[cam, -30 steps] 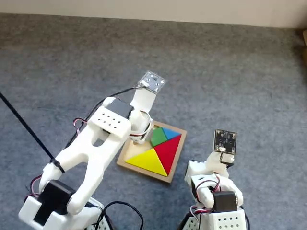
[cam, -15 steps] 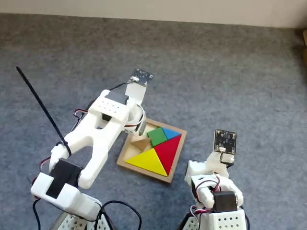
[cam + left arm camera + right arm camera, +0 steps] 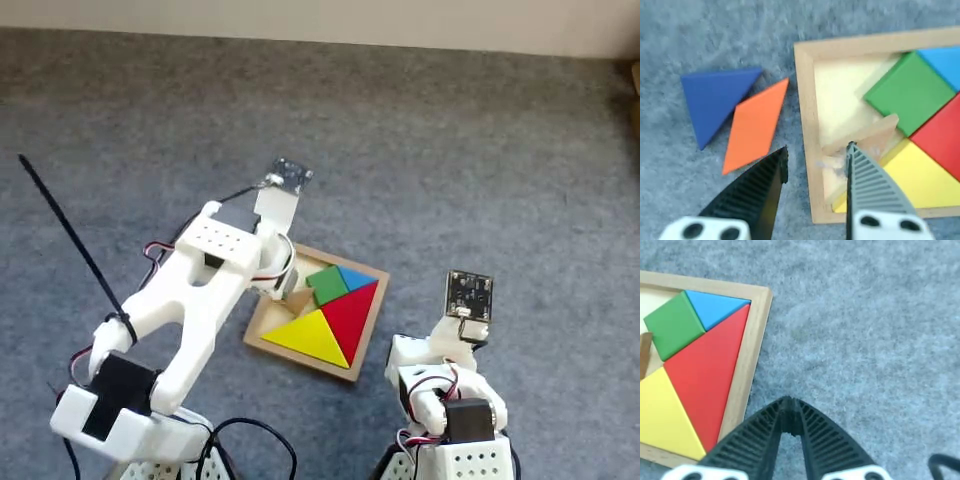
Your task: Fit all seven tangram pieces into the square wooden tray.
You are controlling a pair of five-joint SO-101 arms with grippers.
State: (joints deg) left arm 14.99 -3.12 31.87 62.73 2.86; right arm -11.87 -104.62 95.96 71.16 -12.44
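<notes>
The square wooden tray [image 3: 372, 322] lies between the arms, holding a green square [image 3: 326, 284], a light blue triangle [image 3: 356, 276], a red triangle [image 3: 351, 312] and a yellow triangle [image 3: 304, 335]. A plain wood-coloured triangle [image 3: 866, 139] rests tilted in the tray's bare part, beside the green square [image 3: 912, 92]. My left gripper [image 3: 816, 156] is open and straddles the tray rim [image 3: 804, 120], one fingertip next to the wood triangle. A dark blue triangle [image 3: 714, 97] and an orange parallelogram [image 3: 756, 125] lie on the carpet just outside that rim. My right gripper [image 3: 788, 409] is shut, low over carpet near the tray's rim [image 3: 756, 342].
Grey carpet covers the whole floor. The left arm [image 3: 205, 280] overhangs the tray's left corner, and the right arm [image 3: 445, 395] sits at the near right. A black cable [image 3: 65, 235] slants up at the left. Open carpet lies beyond and to the right.
The left arm has moved slightly left and down, beside the wood-coloured triangle lying in the tray. The right arm has not moved.
</notes>
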